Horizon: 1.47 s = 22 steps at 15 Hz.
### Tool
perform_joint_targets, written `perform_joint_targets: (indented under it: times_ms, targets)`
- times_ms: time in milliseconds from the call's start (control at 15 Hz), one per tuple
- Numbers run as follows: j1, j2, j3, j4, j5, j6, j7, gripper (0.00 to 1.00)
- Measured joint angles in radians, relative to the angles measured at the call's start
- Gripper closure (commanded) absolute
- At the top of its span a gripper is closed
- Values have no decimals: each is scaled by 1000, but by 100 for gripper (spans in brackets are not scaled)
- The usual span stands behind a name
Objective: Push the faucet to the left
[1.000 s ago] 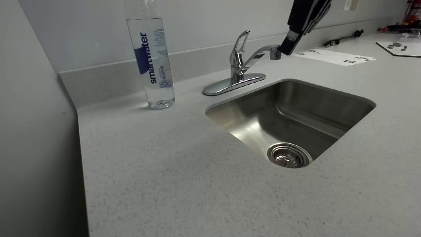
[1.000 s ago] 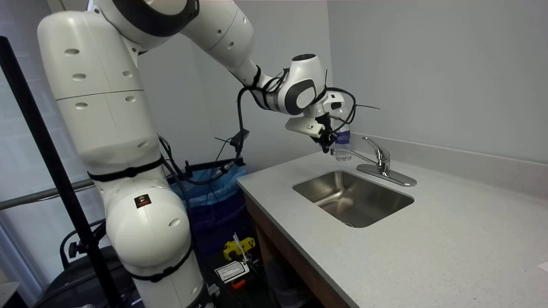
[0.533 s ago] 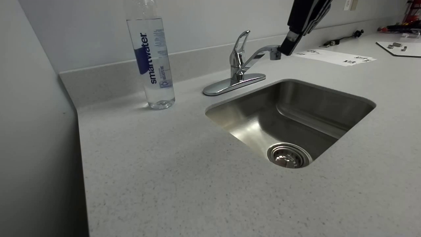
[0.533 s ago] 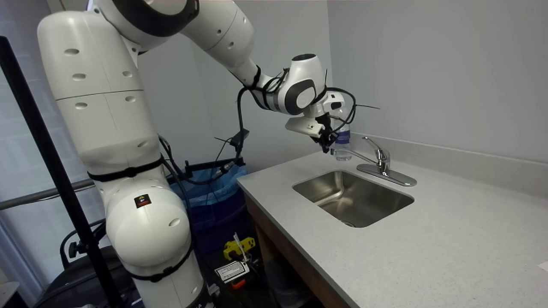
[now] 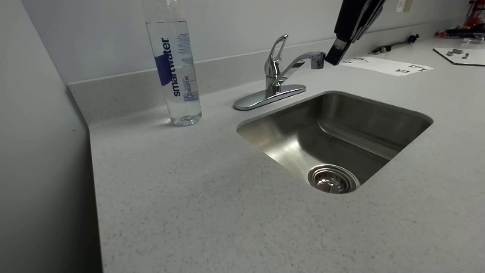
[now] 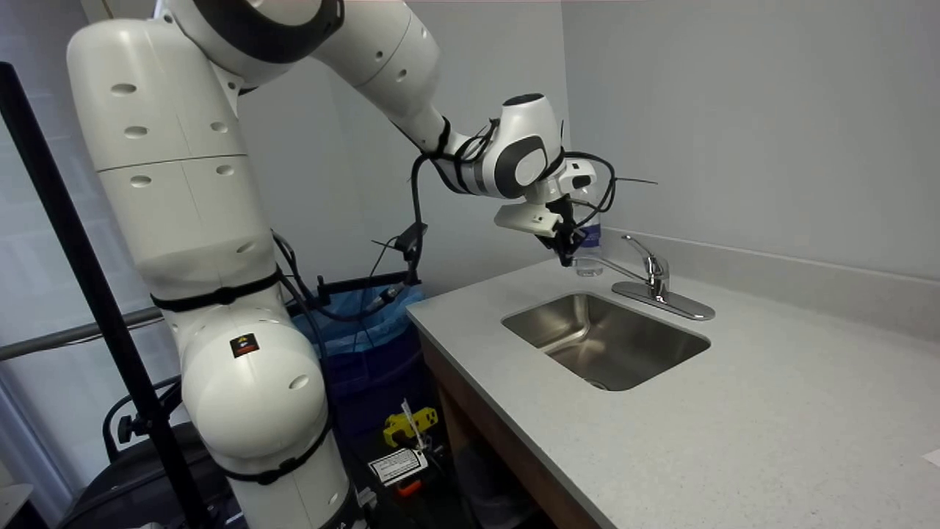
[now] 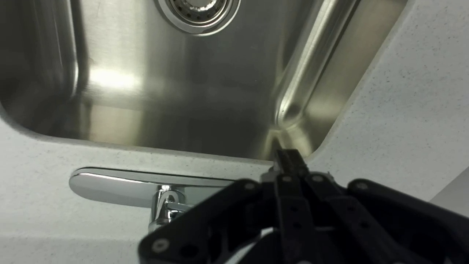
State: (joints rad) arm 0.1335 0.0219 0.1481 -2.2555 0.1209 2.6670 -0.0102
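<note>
Just beside the faucet (image 5: 273, 71), the closed tool (image 7: 290, 157)

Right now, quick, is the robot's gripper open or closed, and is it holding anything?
Gripper: closed, holding nothing.

Faucet (image 5: 272, 70): polished metal is seen, smooth and mirror-bright, with sharp reflections.
Sink (image 5: 352, 117): grey metal is finished in a brushed-looking satin, highlights softly spread.
Drain (image 5: 333, 179): metal is seen, shinier than the sink around it.
Worktop (image 5: 189, 189): pale, stone-like material is finely speckled and mostly matt.
Bottle (image 5: 175, 72): clear, glossy plastic is printed in blue.
End effector (image 7: 290, 156): matt black is shown, broken by brighter metallic spots.
Arm (image 6: 191, 206): smooth, white, plastic-looking shells are lit with a soft sheen.
Front panel (image 6: 492, 426): brown, wood-like material is seen.
Liner (image 6: 334, 339): thin blue plastic film is creased.
Sheet (image 5: 382, 66): white, matt paper is marked in black.
</note>
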Motion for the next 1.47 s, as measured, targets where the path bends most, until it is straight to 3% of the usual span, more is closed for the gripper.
perform_joint_targets:
  times_ms: [667, 1467]
  targets:
    - [7, 95, -15, 74, -129, 14, 182, 100]
    - [90, 291, -29, 254, -143, 209, 421, 100]
